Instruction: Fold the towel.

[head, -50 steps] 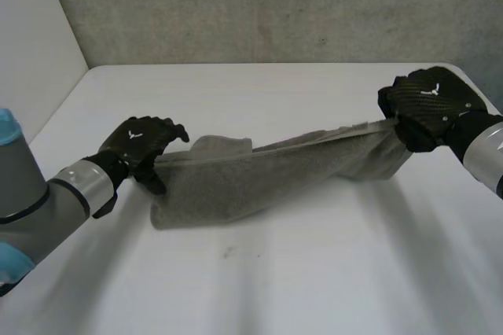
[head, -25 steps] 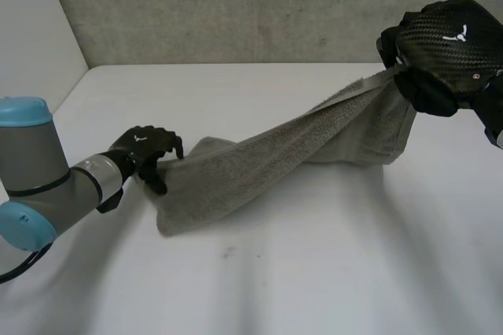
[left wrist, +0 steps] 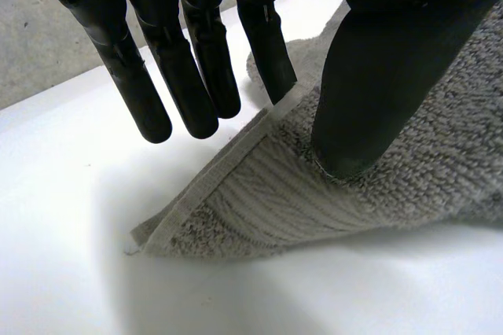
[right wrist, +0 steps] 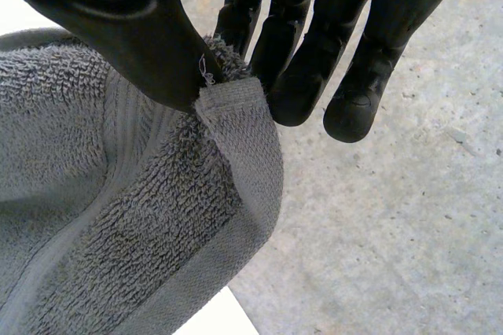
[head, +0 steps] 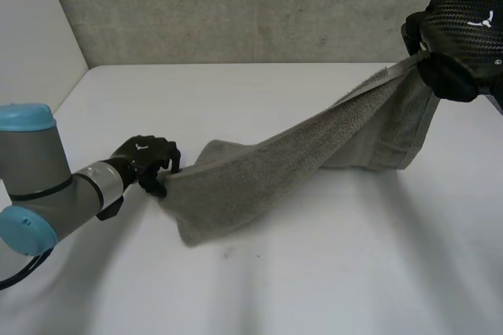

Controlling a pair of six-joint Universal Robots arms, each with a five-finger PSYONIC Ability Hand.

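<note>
A grey towel (head: 275, 166) stretches in a slanting band from the table's left up to the far right. My right hand (head: 460, 32) is raised high at the right and pinches the towel's upper corner (right wrist: 228, 99) between thumb (right wrist: 118, 28) and fingers (right wrist: 314, 28). My left hand (head: 144, 158) is low on the table at the towel's left end. There its thumb (left wrist: 377, 75) presses onto the cloth (left wrist: 314, 201) while a finger (left wrist: 263, 32) meets the hem from the other side. The towel's lower left corner (left wrist: 137, 244) lies on the table.
The white table (head: 330, 272) runs to a grey wall (head: 236, 5) at the back and a white panel (head: 31, 52) at the left. My left arm (head: 39, 185) lies along the table's left side.
My right hand has risen and moved right, lifting its end of the towel and pulling the cloth taut. My left hand's fingers have closed on the left end.
</note>
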